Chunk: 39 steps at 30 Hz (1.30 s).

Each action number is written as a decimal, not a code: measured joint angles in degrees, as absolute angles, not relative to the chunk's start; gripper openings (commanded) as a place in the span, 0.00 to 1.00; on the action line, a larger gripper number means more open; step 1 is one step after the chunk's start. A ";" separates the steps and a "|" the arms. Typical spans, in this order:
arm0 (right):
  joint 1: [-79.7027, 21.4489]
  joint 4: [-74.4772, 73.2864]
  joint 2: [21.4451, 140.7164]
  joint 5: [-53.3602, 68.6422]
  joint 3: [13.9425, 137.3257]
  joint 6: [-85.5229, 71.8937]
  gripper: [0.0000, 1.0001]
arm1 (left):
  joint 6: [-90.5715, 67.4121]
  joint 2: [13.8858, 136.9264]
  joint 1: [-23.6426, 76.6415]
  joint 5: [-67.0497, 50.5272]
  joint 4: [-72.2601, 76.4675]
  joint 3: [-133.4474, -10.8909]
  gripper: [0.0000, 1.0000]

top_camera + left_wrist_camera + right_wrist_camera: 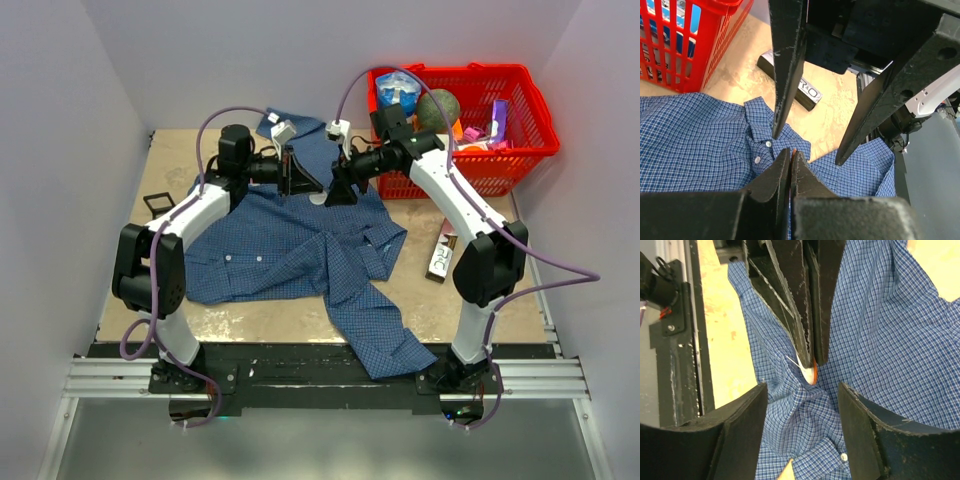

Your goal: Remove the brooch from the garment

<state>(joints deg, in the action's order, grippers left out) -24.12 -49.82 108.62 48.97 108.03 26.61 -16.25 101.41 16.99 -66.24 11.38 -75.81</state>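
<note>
The left gripper (790, 156) is pinched tight on the brooch (812, 375). Only a thin orange edge peeks out between its tips. The brooch is up in the air, well above the blue shirt (270, 250), over the far middle of the table (480, 300). The right gripper (802, 390) is at about the same height, facing it from the right. Its two fingers are wide apart and have nothing in them.

I think the job now is to take hold of the brooch with the right gripper too. To do it well, the right gripper should close on the brooch at the left one's tips.

A dark box (807, 92) lies near the red basket (500, 80). It has white letters that look like "R" and "O". I cannot read the rest.
</note>
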 measured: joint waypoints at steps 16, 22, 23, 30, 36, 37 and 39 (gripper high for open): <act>-24.75 -47.18 109.58 50.54 108.31 22.00 0.36 | -19.57 101.43 18.41 -67.33 16.75 -75.64 0.00; -24.77 -46.30 109.56 50.68 108.31 20.62 0.33 | -20.05 101.43 18.52 -67.31 17.17 -75.64 0.00; -24.77 -46.24 109.56 50.70 108.31 20.53 0.33 | -20.18 101.43 18.52 -67.29 17.23 -75.64 0.00; -24.75 -46.00 109.56 50.65 108.29 20.36 0.26 | -20.60 101.43 18.52 -67.33 17.80 -75.64 0.00; -24.75 -45.60 109.56 50.59 108.29 19.66 0.21 | -20.62 101.45 18.52 -67.35 18.59 -75.64 0.00; -24.75 -45.54 109.56 50.52 108.27 19.53 0.21 | -20.62 101.45 18.52 -67.35 18.65 -75.64 0.00; -24.75 -45.45 109.56 50.52 108.25 19.46 0.22 | -20.64 101.45 18.52 -67.35 18.74 -75.64 0.00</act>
